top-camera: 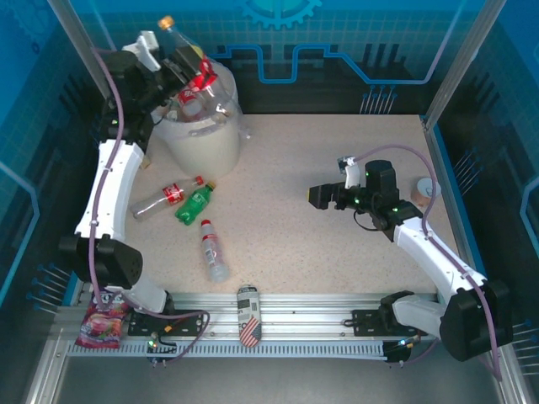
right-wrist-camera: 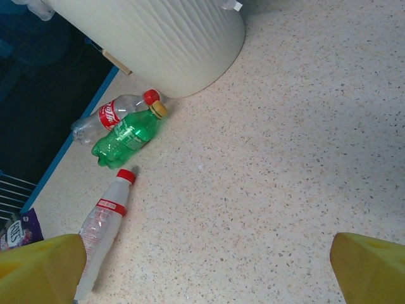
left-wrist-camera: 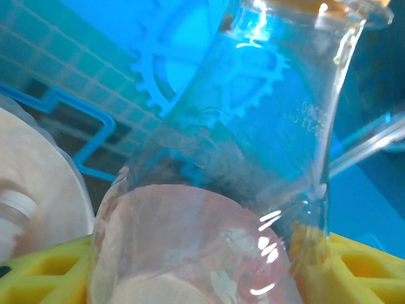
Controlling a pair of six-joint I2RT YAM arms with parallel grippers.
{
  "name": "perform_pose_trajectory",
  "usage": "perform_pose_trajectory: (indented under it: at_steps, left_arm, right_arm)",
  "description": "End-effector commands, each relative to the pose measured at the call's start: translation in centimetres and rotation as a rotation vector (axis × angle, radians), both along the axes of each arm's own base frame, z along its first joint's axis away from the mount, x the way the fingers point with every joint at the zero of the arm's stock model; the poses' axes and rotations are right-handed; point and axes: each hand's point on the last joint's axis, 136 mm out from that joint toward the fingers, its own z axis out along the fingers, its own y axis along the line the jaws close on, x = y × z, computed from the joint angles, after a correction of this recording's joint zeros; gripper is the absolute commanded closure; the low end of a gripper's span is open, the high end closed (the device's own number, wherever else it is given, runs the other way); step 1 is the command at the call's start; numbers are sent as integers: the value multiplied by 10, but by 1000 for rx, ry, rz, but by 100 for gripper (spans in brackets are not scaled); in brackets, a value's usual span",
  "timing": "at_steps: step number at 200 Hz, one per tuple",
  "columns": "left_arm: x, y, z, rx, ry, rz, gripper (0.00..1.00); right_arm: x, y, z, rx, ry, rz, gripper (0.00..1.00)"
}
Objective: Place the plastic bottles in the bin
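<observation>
Clear bottle point(top-camera: 173, 35) clamped in left gripper point(top-camera: 182, 61) above bin point(top-camera: 206, 145), upper left. Right gripper point(top-camera: 316, 195) fingers wide, centre-right. Green bottle point(top-camera: 194, 204) below bin; can point(top-camera: 248, 316) bottom centre; possibly tape point(top-camera: 425, 190) far right.

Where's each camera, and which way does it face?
Top external: above and behind, looking down on speckled table; both arms show.
Left wrist: faces the blue wall past the clear plastic bottle in the left pincer.
Right wrist: looks down toward the cream round bin; right pincer open.
Top and right wrist share the green plastic bottle.
</observation>
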Motion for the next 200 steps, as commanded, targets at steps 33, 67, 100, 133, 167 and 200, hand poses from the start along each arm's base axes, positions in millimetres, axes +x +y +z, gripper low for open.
perform_pose_trajectory:
  at_steps: [33,67,100,133,167,200]
  left_arm:
    - [54,77,-15,-25,31,219,72]
    - [91,83,-45,9,122,207,72]
    - [117,71,-72,19,168,138,69]
    - [132,50,-100,80,234,83,68]
    - [139,35,-130,98,302,55,66]
    - [139,26,-149,129,345,35,45]
  right_arm:
    - [-7,-8,-10,-53,9,-8,0]
    - [-12,-11,-14,-64,15,-14,0]
    - [-13,-12,-17,-84,22,-17,0]
    - [-13,-10,-18,-125,14,-11,0]
    - [-14,-5,-24,-147,16,-3,0]
    - [-13,-2,-25,-161,15,12,0]
